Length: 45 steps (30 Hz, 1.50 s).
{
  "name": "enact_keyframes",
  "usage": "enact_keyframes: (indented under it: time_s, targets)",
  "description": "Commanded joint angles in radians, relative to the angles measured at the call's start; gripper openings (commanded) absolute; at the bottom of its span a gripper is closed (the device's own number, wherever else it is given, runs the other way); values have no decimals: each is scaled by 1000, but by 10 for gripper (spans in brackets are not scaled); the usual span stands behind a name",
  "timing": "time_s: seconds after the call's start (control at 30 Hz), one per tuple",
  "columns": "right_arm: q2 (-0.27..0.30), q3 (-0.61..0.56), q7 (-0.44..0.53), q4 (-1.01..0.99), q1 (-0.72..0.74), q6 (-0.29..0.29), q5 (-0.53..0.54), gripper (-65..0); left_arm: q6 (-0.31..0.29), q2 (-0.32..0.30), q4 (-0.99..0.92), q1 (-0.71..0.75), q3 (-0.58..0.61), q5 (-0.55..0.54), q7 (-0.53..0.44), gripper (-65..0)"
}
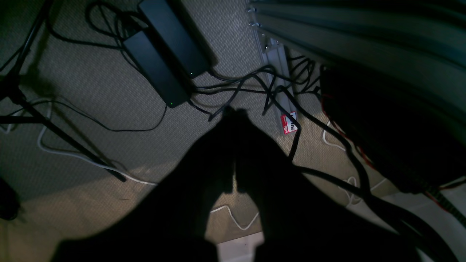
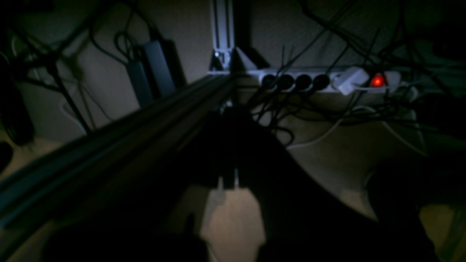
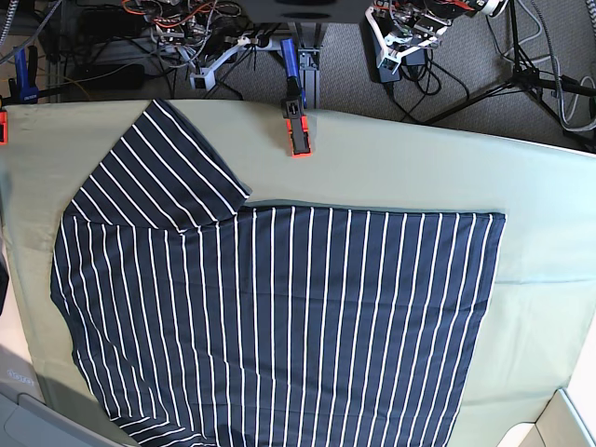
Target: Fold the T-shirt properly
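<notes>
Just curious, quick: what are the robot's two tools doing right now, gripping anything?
Left tool: closed, holding nothing, hanging over the floor.
Right tool: closed, holding nothing.

Base cam sits high, looking almost straight down on the worktop [image 3: 391,158], which fills most of the frame; the far edge and a strip of floor with stands and cables run along the top.

Left wrist cam hangs off the worktop's side, aimed down at carpeted floor [image 1: 91,83], fairly near. Its own dark fingers [image 1: 236,153] jut up from the bottom centre, w/ two black power bricks [image 1: 164,62] beyond.

Right wrist cam also points down at the floor, v. dim and blurred, beside a metal frame rail [image 2: 109,142], facing a power strip [image 2: 327,82].

Both wrist views share the power bricks [image 2: 153,72] and floor cables. Neither shows the worktop's top.
</notes>
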Motion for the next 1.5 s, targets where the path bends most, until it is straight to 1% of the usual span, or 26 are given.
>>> enact_keyframes:
  time_s: [0.0, 0.27, 0.6, 0.73, 0.87, 0.93, 1.0, 1.07, 1.1, 1.2, 1.23, 1.33, 1.47]
  targets:
    - [5, -1, 12, 6, 5, -48, 9, -650, -18, 3, 5, -2, 1, 0, 0, -650]
    - [5, -1, 12, 6, 5, -48, 12, -650, -18, 16, 5, -2, 1, 0, 0, -650]
    - [6, -1, 12, 11, 4, -44, 11, -650, -18, 16, 5, 5, 1, -1, -2, -650]
    - [10, -21, 11, 13, -6, -37, 9, -650, -18, 13, 6, 32, 1, -1, -33, -650]
    - [39, -111, 11, 36, -45, -35, 10, -650, -18, -2, 26, 83, 1, -4, -54, -650]
    - [54, -168, 11, 68, -79, -24, 13, -650, -19, -9, 59, 119, 1, -21, -80, -650]
    - [70, -221, 11, 113, -119, -13, 19, -650, -19, -29, 104, 157, 1, -31, -95, -650]
    - [87, -269, 11, 172, -163, -11, 42, -650, -47, -45, 161, 193, 1, -58, -98, -650]
    - [96, -289, 9, 205, -187, -10, 64, -650, -60, -58, 193, 210, 1, -74, -98, -650]
    - [133, -333, 0, 310, -265, 12, 126, -650, -138, -94, 297, 259, 1, -122, -97, -650]
    - [146, -343, -1, 348, -292, 18, 146, -650, -154, -105, 334, 276, 1, -136, -97, -650]
    - [192, -353, -27, 480, -381, 45, 217, -650, -160, -141, 449, 328, 1, -179, -62, -650]
    - [264, -353, -86, 687, -523, 67, 360, -650, -160, -195, 605, 409, -22, -233, -33, -650]
